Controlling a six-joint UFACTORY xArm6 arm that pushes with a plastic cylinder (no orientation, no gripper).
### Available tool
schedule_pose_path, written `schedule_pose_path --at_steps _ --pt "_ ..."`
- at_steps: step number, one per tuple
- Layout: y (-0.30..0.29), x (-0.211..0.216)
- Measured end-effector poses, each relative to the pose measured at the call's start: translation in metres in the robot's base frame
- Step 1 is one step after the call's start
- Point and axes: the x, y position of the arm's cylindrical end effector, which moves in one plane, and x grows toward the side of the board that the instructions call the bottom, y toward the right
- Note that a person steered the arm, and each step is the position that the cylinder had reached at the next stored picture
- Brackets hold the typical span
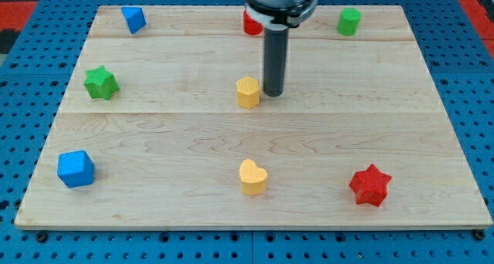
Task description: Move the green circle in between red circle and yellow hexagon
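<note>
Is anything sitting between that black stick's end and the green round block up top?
No. In the camera view, only bare board lies between my tip and the green circle; the yellow hexagon sits on the tip's other side.

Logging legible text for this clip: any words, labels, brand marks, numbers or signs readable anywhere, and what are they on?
None: no text, number or sign is readable anywhere in this view.
The wooden board, the blue pegboard around it and the blocks, such as the green circle, carry no markings.
The arm's housing above my tip shows no legible label.
</note>
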Motion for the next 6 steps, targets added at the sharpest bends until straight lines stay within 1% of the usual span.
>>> schedule_pose_path --at_steps 2,3,4,5,6 --pt "0.22 -0.109" --pt "0.226 -0.177" --pt "0.186 -0.2" --pt "0.137 -0.186" --pt "0.112 -0.151"
